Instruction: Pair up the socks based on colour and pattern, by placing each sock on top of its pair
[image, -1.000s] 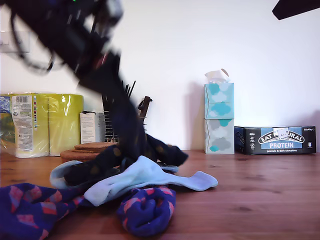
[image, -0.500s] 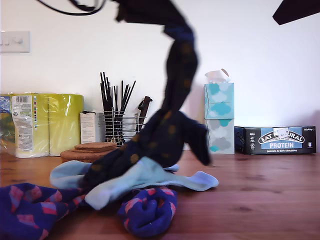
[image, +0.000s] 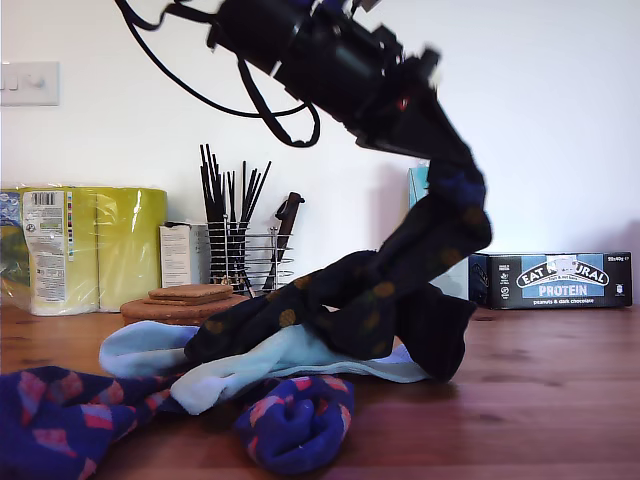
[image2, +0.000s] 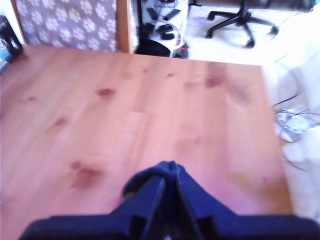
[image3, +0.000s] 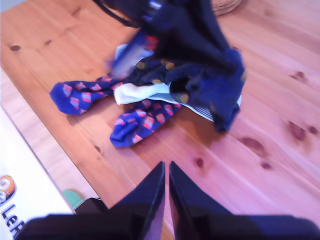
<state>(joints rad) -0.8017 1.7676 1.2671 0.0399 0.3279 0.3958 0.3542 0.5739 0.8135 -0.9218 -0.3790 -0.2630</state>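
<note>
Navy sock hangs pinched in my first tool above the worktop; my second tool is closed, empty.

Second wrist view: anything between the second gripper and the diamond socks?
Nothing visible. Only bare table lies between my second gripper and the diamond socks. A pale blue sock overlaps their ends at the pile.

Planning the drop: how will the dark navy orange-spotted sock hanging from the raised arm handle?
Probably floppy: the dark navy orange-spotted fabric sock hangs bent from my first pincer. Likely light: one pinch lifts it. Its end lies on the pale blue sock, maybe dragging it.
</note>
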